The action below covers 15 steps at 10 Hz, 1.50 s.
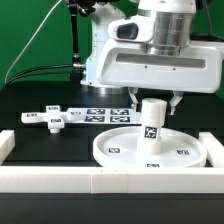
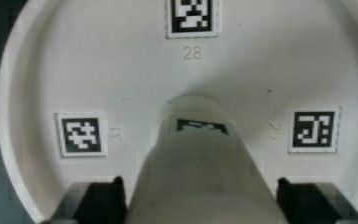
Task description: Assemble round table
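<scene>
Robotics lab, no doubt: the marker board (image 1: 103,113) lay on a black bench (image 1: 30,100). A white robot arm (image 1: 150,55) hung above it and a green backdrop (image 1: 30,30) stood behind. In front sat the white disc (image 1: 135,150) with printed square tags (image 1: 113,151), then a white rail (image 1: 60,180).

The white tagged leg (image 1: 152,121) (image 2: 202,150) stands upright at the centre of the flat disc (image 1: 115,148) (image 2: 87,60). The cross (image 1: 55,119) lies flat, apart, on the exterior view's left.

The disc (image 2: 87,80) bears the number 28 beneath a tag (image 2: 194,14).
</scene>
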Available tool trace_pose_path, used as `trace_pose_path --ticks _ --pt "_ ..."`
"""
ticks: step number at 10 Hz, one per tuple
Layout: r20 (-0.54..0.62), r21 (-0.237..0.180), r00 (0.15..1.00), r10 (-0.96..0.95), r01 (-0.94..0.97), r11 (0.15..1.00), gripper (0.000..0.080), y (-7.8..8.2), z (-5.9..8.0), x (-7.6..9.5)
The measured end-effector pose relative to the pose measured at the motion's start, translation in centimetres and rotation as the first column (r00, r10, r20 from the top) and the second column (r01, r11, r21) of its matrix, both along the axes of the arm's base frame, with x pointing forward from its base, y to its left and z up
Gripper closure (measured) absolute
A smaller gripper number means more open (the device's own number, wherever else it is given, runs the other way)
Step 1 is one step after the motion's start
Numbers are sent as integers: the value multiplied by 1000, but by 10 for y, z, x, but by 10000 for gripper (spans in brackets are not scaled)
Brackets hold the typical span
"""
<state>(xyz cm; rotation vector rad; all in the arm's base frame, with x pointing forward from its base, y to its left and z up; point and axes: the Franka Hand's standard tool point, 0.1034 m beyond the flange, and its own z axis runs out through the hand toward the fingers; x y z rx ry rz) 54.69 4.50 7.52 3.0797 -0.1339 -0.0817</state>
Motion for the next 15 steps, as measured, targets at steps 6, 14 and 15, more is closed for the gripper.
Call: trace_pose_path --ticks 6,14,15 --pt "1 5 998 -57 57 998 198 1 0 0" --pt "-10 47 793 610 -609 792 150 3 1 2" --pt "-11 54 722 692 -691 721 150 5 2 3"
